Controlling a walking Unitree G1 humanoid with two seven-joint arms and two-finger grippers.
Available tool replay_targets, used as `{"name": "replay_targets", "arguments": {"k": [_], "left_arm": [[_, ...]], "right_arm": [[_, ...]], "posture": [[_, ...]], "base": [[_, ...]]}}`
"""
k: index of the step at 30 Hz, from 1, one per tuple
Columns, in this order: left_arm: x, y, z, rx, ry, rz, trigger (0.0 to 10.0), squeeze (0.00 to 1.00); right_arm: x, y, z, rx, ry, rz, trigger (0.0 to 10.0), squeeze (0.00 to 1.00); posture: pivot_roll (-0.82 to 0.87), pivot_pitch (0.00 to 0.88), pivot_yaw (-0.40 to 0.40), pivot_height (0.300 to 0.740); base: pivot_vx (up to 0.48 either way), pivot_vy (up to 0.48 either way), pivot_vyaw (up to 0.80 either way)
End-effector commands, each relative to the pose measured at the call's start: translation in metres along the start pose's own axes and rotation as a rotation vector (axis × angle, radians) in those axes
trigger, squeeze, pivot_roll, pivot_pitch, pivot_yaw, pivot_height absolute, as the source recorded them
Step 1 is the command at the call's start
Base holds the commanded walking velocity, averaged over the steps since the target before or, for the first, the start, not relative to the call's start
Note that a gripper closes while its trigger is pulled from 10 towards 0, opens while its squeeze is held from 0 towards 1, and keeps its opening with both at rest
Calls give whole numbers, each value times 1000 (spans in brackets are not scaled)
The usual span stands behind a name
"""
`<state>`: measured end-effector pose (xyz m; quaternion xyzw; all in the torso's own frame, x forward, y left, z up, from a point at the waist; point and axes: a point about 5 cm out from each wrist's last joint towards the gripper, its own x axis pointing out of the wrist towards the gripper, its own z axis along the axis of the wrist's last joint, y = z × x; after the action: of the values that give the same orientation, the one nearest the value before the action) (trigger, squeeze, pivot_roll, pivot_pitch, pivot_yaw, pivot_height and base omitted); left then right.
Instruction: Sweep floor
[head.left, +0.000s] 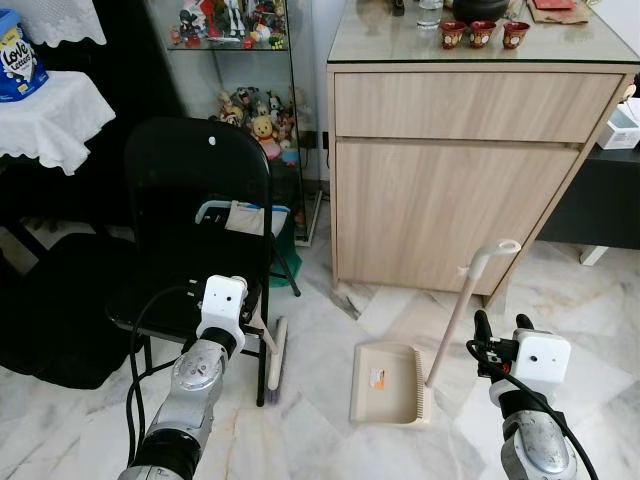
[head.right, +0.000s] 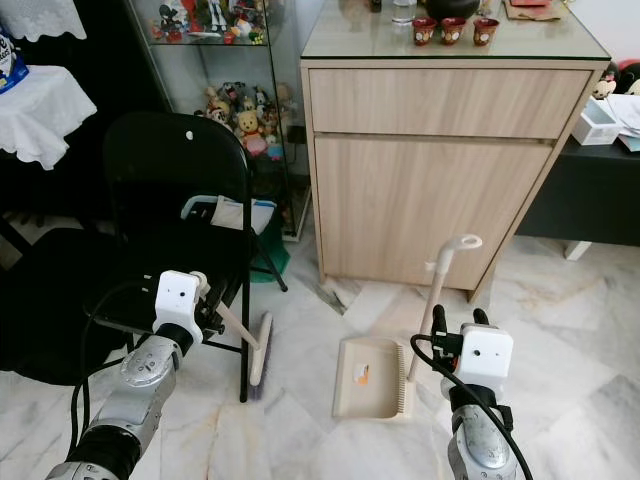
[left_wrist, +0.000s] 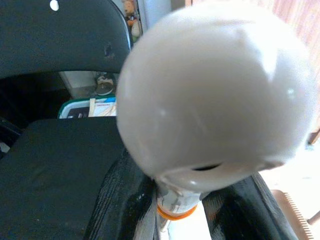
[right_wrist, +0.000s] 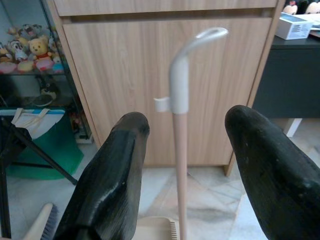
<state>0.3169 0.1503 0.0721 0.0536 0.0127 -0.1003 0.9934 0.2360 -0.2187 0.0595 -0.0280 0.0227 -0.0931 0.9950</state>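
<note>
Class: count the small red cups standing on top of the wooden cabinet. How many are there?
3. The red cups stand in a row on the cabinet top near its front: left cup, middle cup, right cup. The frame's top edge may hide others.

A black folding chair (head.left: 195, 190) stands beside a wooden cabinet (head.left: 460, 180) bearing red cups (head.left: 482, 34).

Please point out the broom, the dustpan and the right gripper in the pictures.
broom (head.right: 259, 351): right eye view, on the head by the floor.
dustpan (head.left: 385, 383): left eye view, on the flat tray.
right gripper (right_wrist: 185, 165): right wrist view, midway between its open fingertips, before the dustpan's handle.
</note>
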Motion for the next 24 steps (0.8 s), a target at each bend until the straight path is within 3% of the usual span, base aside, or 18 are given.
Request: {"name": "replay_targets", "arguments": {"k": [1, 19, 24], "left_arm": [[0, 6, 7, 5, -45, 19, 10000, 0], [-2, 9, 6, 7, -46, 22, 10000, 0], [-3, 11, 5, 7, -38, 32, 10000, 0]], "right_arm": [[1, 0, 2, 6, -1, -5, 10000, 0], [1, -2, 1, 6, -1, -29, 10000, 0], [1, -2, 1, 8, -2, -32, 10000, 0]], "posture": [[-104, 108, 65, 740], [-99, 118, 67, 740], [-99, 122, 68, 740]], "base": [[349, 0, 0], [349, 0, 0], [0, 0, 0]]}}
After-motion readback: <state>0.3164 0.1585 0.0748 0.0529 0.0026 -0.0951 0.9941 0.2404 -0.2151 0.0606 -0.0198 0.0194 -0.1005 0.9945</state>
